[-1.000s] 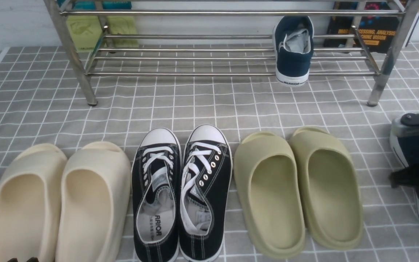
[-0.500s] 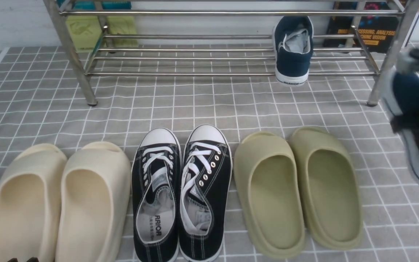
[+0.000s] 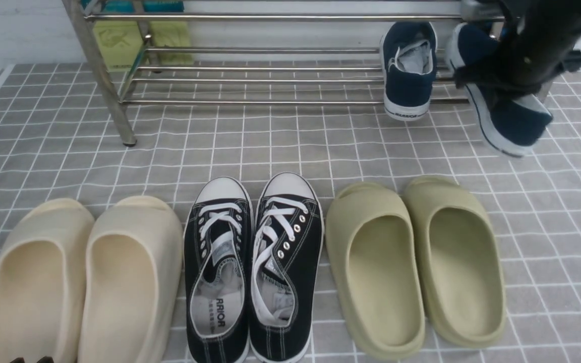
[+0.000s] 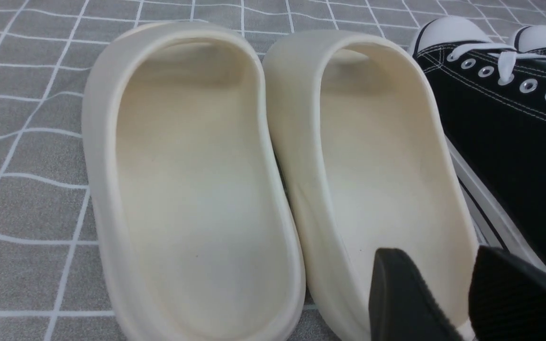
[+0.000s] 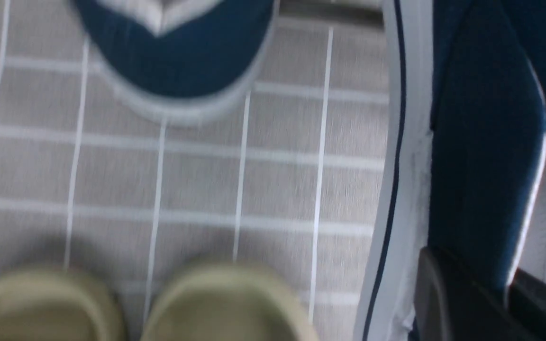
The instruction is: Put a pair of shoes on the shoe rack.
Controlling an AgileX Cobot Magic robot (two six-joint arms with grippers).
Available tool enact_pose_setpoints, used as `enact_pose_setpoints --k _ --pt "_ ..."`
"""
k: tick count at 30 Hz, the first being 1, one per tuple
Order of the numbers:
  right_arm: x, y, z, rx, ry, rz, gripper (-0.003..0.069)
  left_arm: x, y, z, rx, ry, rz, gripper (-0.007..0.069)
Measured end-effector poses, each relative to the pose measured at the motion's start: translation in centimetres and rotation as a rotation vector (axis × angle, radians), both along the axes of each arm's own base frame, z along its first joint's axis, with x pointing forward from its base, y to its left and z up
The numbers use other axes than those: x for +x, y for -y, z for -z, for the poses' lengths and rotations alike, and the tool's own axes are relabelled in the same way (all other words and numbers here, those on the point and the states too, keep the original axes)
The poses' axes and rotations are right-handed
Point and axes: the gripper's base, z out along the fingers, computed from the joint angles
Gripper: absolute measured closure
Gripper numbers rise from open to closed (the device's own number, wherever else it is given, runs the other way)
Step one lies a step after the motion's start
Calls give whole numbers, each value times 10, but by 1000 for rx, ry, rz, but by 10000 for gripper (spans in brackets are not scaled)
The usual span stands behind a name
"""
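We note: right gripper (image 5: 486,289) clamps one navy shoe (image 3: 515,123) aloft, just right of its mate (image 3: 407,75) on the far rack (image 3: 270,17); left gripper (image 4: 462,293) has its jaws spread, empty.

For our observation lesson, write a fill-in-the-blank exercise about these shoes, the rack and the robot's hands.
The right hand grips a ____ shoe, off the floor.
Exactly ____ matching shoe rests on the shoe rack.
The black sneakers stand ____ the cream slippers and the green slippers.
The left hand is ____ and holds nothing.
Missing words: navy; one; between; open.
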Motion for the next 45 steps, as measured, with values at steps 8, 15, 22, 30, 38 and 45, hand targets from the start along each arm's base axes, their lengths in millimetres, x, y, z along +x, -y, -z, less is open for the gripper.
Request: enact_pose_setpoints --k 8,15,22,30,38,45 --pt "44 -2 19 -16 13 13 626 0 0 0 0 0 0 386" --pt "56 -2 21 -46 83 3 528 0 0 0 0 0 0 386" --pt "50 -3 10 -51 77 -47 207 0 0 0 0 0 0 386" --pt "-3 -6 -51 23 53 -161 198 0 0 0 0 0 0 386" --pt "-103 4 -150 20 188 -203 641 0 0 0 0 0 0 386" --pt "-257 32 -179 18 325 -214 658 0 0 0 0 0 0 386"
